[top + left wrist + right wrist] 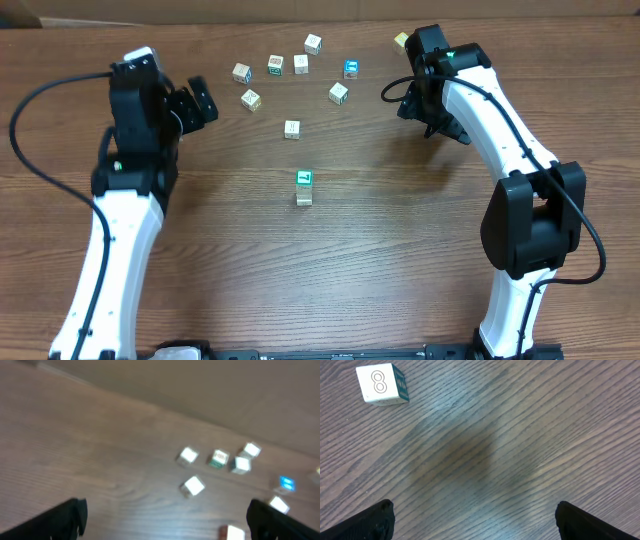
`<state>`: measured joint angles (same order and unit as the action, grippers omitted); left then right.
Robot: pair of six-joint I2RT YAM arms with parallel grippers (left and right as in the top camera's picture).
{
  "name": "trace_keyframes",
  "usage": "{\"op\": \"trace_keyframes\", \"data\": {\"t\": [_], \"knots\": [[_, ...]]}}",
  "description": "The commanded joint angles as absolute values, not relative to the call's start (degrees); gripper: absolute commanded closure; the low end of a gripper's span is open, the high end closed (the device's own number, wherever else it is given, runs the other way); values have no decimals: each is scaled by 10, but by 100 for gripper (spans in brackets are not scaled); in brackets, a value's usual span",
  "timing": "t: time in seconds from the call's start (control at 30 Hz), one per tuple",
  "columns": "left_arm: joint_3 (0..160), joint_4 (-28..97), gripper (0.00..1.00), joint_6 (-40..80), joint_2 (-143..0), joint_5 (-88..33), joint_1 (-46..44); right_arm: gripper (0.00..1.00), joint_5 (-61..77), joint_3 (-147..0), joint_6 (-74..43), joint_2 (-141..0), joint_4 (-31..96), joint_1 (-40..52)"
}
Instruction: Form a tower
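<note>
Standing mid-table, the tower (304, 187) is untouched — left gripper (166, 512) and right gripper (475, 515) hover well apart from it, fingers spread wide.

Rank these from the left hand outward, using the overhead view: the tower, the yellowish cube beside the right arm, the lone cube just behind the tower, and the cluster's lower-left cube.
Measured from the left hand:
1. lower-left cube, just to the hand's right.
2. lone cube, mid-table.
3. tower, centre, nearer the robot.
4. yellowish cube, far right edge.
</note>
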<state>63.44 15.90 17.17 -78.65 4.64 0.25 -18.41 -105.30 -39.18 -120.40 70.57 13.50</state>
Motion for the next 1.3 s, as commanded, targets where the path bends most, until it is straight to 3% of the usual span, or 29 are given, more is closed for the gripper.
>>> {"op": "trace_keyframes", "data": {"t": [0.0,0.3,0.73,0.9,1.27], "knots": [[568,90,1,101,-733,-19,5,0,-192,-1050,-394,-1197,705,133],[358,-127,0,77,-646,-104,44,0,-192,-1050,-394,-1197,705,133],[55,-399,0,77,-538,-94,46,0,-192,-1050,-394,-1197,705,133],[2,-405,0,79,-503,-81,46,0,-192,-1050,-394,-1197,705,133],[3,-230,1,79,-386,-56,45,0,-192,-1050,-394,-1197,705,133]]}}
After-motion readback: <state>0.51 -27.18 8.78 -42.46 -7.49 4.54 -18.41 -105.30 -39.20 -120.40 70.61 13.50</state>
